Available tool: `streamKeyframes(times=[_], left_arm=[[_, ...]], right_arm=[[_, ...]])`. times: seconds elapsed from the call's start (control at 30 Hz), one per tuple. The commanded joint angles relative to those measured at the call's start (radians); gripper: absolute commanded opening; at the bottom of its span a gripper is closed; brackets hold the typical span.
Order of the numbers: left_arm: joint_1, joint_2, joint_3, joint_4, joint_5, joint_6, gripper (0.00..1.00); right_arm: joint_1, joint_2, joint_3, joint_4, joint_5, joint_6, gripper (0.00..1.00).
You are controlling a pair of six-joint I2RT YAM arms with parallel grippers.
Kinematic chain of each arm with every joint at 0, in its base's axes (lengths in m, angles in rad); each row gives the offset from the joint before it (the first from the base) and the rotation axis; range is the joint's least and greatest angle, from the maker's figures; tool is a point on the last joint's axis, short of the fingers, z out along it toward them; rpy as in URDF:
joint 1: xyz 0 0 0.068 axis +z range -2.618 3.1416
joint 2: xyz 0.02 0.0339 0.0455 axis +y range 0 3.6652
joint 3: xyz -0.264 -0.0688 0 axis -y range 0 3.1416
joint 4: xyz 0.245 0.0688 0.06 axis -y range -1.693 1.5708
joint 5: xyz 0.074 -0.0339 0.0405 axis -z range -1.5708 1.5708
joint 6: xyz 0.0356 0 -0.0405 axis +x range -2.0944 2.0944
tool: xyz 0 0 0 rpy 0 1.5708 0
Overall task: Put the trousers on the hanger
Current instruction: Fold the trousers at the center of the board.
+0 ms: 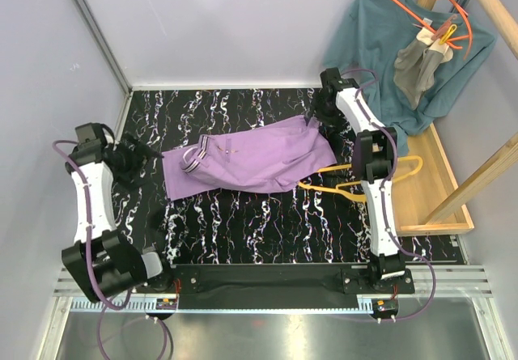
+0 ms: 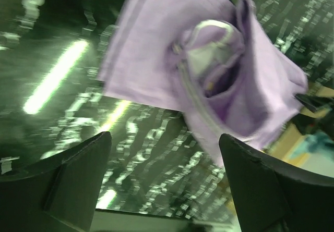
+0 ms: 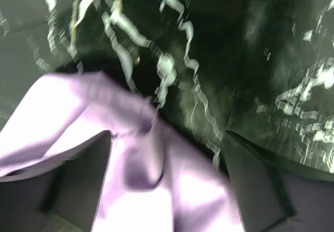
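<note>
Two-sidedly flanking the trousers, spread across the middle of the tabletop. Holding the left claw wide open and empty just beside the striped waistband. Spreading the right claw wide over the leg end, cloth lying between its fingers, ungripped. Showing the hanger lying beside the legs, partly under the right arm.

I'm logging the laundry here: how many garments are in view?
3. The lilac trousers lie mid-table; the teal shirt hangs at far right; the small grey garment hangs in front of that shirt. Others may hide behind it.
</note>
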Motion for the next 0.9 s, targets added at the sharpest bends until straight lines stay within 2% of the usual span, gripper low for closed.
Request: streamKeyframes(times=[0.0,0.1,0.17,0.33,0.47,0.53,0.63,0.77,0.8,0.87], left_arm=[[-0.058,0.032,-0.026,0.097,0.105,-0.148,0.92],[-0.128,0.057,-0.023,0.122,0.099,-0.277,0.93],[-0.165,0.089,0.041,0.101,0.021,-0.336,0.95],[-0.282,0.235,0.265,-0.180,-0.149,-0.444,0.96],[-0.366,0.429,0.536,-0.432,-0.228,-0.456,0.99],[-0.417,0.483,0.604,-0.488,-0.251,-0.445,0.99],[-0.457,0.528,0.623,-0.496,-0.216,-0.449,0.99],[-0.481,0.549,0.626,-0.557,-0.262,-0.480,0.99],[-0.486,0.557,0.626,-0.620,-0.280,-0.503,0.99],[-0.496,0.555,0.587,-0.617,-0.265,-0.517,0.99]], right_arm=[[0.043,-0.146,-0.005,-0.047,0.015,-0.004,1.00],[0.046,-0.219,-0.063,-0.067,-0.003,0.028,1.00],[0.052,-0.279,-0.096,-0.076,-0.017,0.030,1.00],[0.086,-0.428,-0.240,-0.049,-0.014,-0.013,1.00],[0.104,-0.525,-0.376,0.022,-0.043,-0.023,1.00],[0.102,-0.567,-0.439,0.060,-0.083,-0.026,1.00],[0.102,-0.594,-0.455,0.065,-0.077,-0.055,1.00],[0.101,-0.617,-0.458,0.060,-0.056,-0.082,1.00],[0.101,-0.623,-0.468,0.067,-0.060,-0.084,1.00],[0.101,-0.632,-0.478,0.080,-0.068,-0.084,1.00]])
